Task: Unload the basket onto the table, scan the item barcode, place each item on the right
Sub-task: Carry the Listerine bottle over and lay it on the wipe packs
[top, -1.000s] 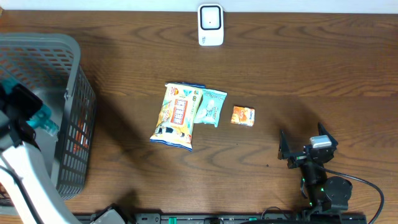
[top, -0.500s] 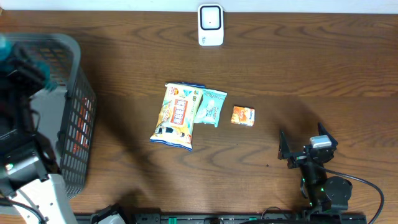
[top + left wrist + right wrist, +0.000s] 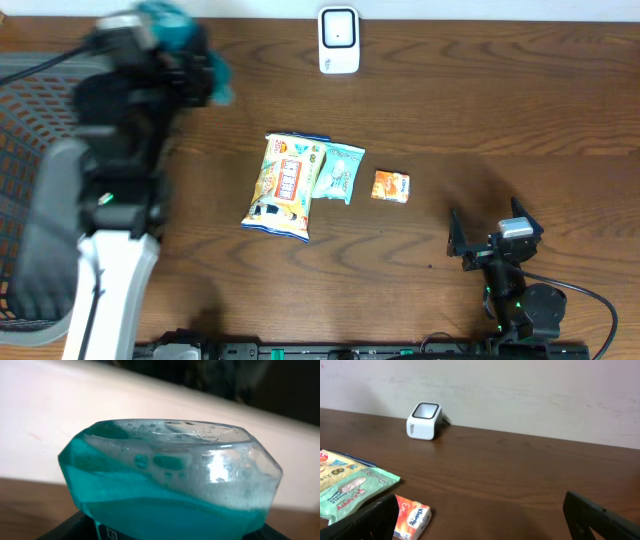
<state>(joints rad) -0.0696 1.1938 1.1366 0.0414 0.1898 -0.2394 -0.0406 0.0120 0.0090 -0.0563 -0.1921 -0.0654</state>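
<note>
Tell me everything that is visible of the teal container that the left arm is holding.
The teal container looks like clear, teal-tinted plastic with faceted sides. Inside is teal liquid topped with white foam and bubbles. The fingers of the left gripper hold it in the air above the far left of the table, left of the white scanner. Overhead it shows only as blurred teal patches, so its full shape, cap and any barcode cannot be told.

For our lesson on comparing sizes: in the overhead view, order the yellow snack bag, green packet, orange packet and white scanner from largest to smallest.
1. yellow snack bag
2. white scanner and green packet: too alike to rank
3. orange packet
</note>
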